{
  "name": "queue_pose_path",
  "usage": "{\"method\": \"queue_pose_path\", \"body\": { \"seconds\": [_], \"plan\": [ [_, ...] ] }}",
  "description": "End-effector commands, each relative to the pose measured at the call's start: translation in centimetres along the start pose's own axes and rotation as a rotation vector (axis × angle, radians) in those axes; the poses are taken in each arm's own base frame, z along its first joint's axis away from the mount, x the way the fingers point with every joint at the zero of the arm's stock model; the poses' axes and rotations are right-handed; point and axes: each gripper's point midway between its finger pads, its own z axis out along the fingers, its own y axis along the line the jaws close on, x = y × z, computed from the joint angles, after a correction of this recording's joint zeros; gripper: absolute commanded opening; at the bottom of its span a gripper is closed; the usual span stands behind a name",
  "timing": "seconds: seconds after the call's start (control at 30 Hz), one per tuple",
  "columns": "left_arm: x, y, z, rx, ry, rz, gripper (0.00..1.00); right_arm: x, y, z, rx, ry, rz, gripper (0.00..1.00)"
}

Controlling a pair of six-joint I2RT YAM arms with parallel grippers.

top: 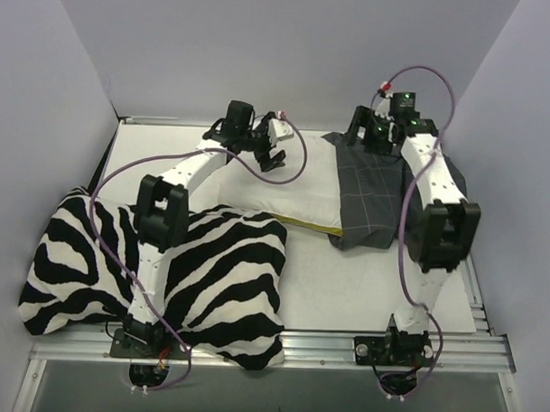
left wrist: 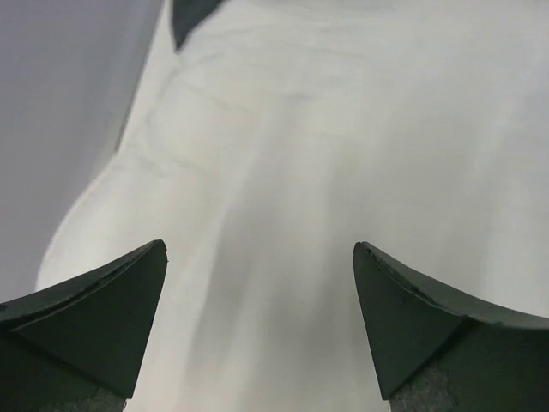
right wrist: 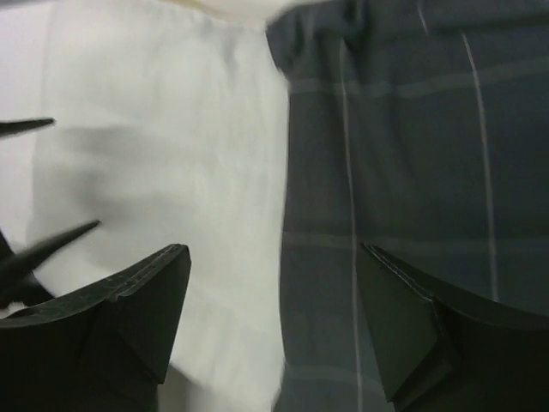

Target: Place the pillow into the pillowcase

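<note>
White pillow [top: 275, 192] lies at the back of the worktop [top: 371, 291], right end seemingly inside the grey checked pillowcase [top: 370, 187]; left arm [top: 157, 211] angles forward, left tool [left wrist: 259, 246] wide open, empty, above bare pillow; right arm [top: 438, 203] stretches forward, right tool [right wrist: 274, 249] open, empty, at the case's mouth, best pinching only its hem.

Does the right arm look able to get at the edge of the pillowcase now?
Probably yes. The right tool is open and hangs right over the pillowcase, at the edge where it lies over the pillow. Nothing shows between the tool and that edge.
</note>
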Motion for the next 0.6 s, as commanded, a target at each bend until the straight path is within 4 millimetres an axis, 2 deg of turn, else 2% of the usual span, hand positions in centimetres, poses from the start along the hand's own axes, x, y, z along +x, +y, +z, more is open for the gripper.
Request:
{"method": "queue_pose_path", "body": {
  "seconds": [0.0, 0.03, 0.07, 0.13, 0.17, 0.2, 0.23, 0.27, 0.37, 0.4, 0.47, 0.5, 0.57],
  "plan": [
    [-6.3, -7.4, -5.3, 0.193, -0.056, 0.183, 0.97, 2.7, 2.9, -9.3, -0.020, 0.011, -0.139, 0.74],
    [-3.6, -10.2, -4.9, 0.249, -0.003, 0.170, 0.98, 6.0, 3.0, -10.1, -0.008, 0.073, -0.147, 0.72],
    [-4.6, -12.0, -5.2, 0.275, -0.011, 0.228, 0.97, 7.7, 2.9, -10.6, 0.002, 0.114, -0.148, 0.69],
    [-3.1, -14.6, -4.9, 0.325, 0.029, 0.243, 0.97, 11.5, 2.8, -12.0, 0.008, 0.197, -0.147, 0.61],
    [-1.8, -16.0, -4.6, 0.352, 0.060, 0.259, 0.97, 14.5, 2.0, -11.9, 0.025, 0.265, -0.138, 0.59],
    [-1.5, -17.5, -3.8, 0.375, 0.079, 0.283, 0.97, 16.3, 1.7, -12.2, 0.034, 0.310, -0.137, 0.54],
    [-0.9, -17.7, -3.4, 0.370, 0.109, 0.298, 0.97, 17.2, 1.7, -12.9, 0.039, 0.317, -0.145, 0.54],
    [-0.5, -18.1, -3.0, 0.376, 0.124, 0.308, 0.97, 19.6, 1.2, -12.9, 0.057, 0.369, -0.152, 0.53],
    [0.8, -18.7, -1.2, 0.389, 0.161, 0.312, 0.97, 21.9, 1.2, -13.7, 0.066, 0.402, -0.155, 0.54],
    [0.5, -18.5, -0.9, 0.384, 0.156, 0.322, 0.97, 23.3, 0.9, -13.7, 0.073, 0.435, -0.145, 0.54],
    [1.0, -18.5, -0.3, 0.388, 0.163, 0.348, 0.97, 24.7, 0.4, -13.7, 0.093, 0.453, -0.130, 0.56],
    [1.7, -18.6, 0.1, 0.394, 0.174, 0.358, 0.97, 25.8, -0.4, -13.3, 0.125, 0.468, -0.120, 0.60],
    [2.8, -18.9, 0.6, 0.408, 0.191, 0.389, 0.97, 26.3, -1.1, -12.5, 0.155, 0.462, -0.085, 0.61]
  ]
}}
